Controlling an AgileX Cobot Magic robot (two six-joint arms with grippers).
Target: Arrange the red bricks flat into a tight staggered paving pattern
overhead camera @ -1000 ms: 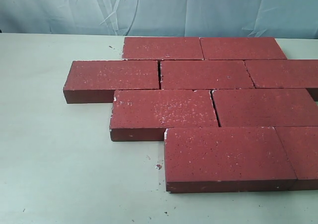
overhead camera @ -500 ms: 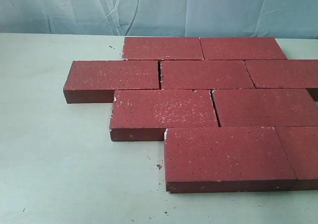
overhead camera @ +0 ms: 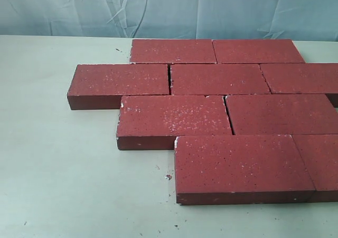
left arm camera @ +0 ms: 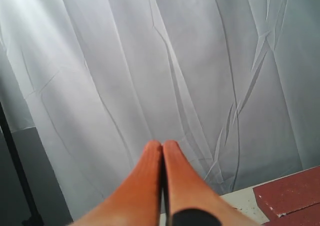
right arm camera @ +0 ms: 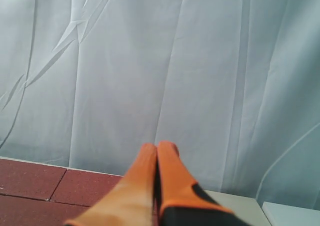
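Observation:
Several red bricks (overhead camera: 222, 114) lie flat on the pale green table (overhead camera: 58, 164) in four staggered rows, close together with thin gaps between them. Neither arm shows in the exterior view. In the left wrist view my left gripper (left arm camera: 162, 145) is shut with nothing in it, raised and facing the white curtain, with a brick corner (left arm camera: 292, 191) low at one side. In the right wrist view my right gripper (right arm camera: 158, 147) is also shut and empty, lifted above the back bricks (right arm camera: 45, 186).
A creased white curtain (overhead camera: 169, 8) hangs behind the table. Small crumbs of brick (overhead camera: 168, 177) lie on the table in front of the pattern. A dark pole (left arm camera: 17, 171) stands at the edge of the left wrist view.

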